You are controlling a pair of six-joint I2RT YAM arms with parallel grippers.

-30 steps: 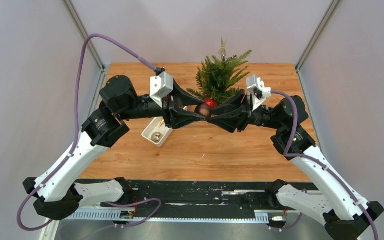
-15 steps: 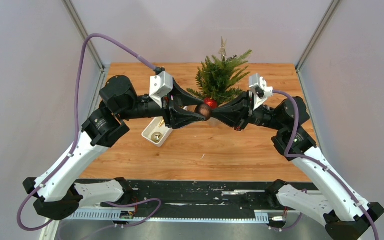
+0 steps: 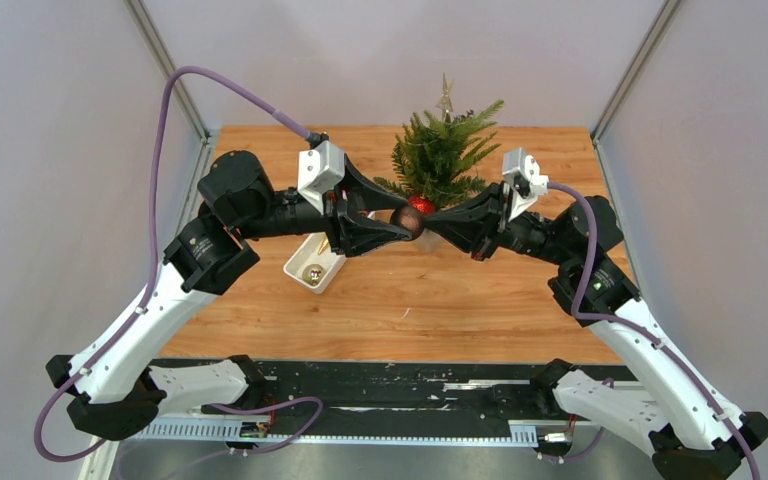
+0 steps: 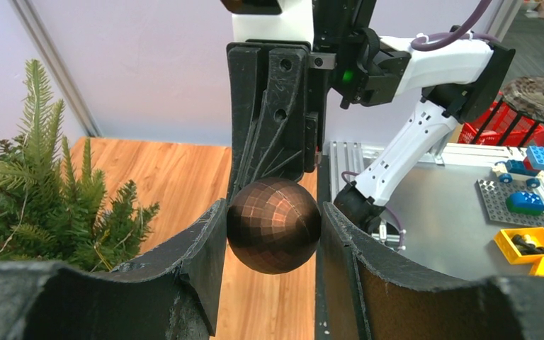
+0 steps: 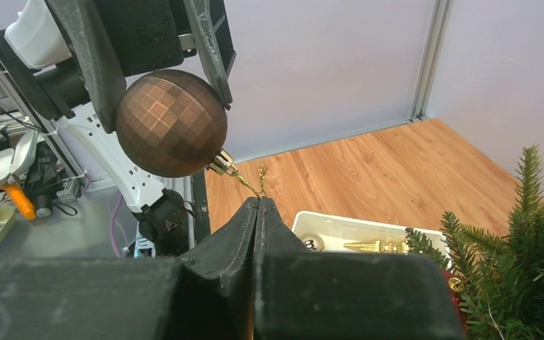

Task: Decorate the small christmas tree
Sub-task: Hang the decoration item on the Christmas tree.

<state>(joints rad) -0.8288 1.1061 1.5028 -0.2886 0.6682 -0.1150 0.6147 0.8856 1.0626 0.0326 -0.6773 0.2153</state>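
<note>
I am readying the bauble's loop in the air, just near of the small christmas tree (image 3: 440, 155), which stands at the far middle of the table (image 3: 410, 310). The left gripper (image 3: 398, 227) is about half open, and its fingers clamp the bronze bauble (image 4: 274, 225) from both sides. The right gripper (image 5: 258, 204) faces it from the right with its jaws pressed fully together. In the right wrist view the gold thread (image 5: 250, 182) runs from the bauble's cap straight into that seam, so I judge the hanging loop is pinched there.

The tree already carries a red bauble (image 3: 421, 204) low on its near side. The white tray (image 3: 298, 272) with spare ornaments sits on the table to the left, below the left arm.

The step in hand is getting the loop ready for a branch. Next, the right claw has to let go while the left one keeps holding the ball. I would first check that the left grip is firm, because the ball could drop. Then the left arm must carry it far and slightly right to a free branch tip and slip the loop over it without nudging the light tree.
</note>
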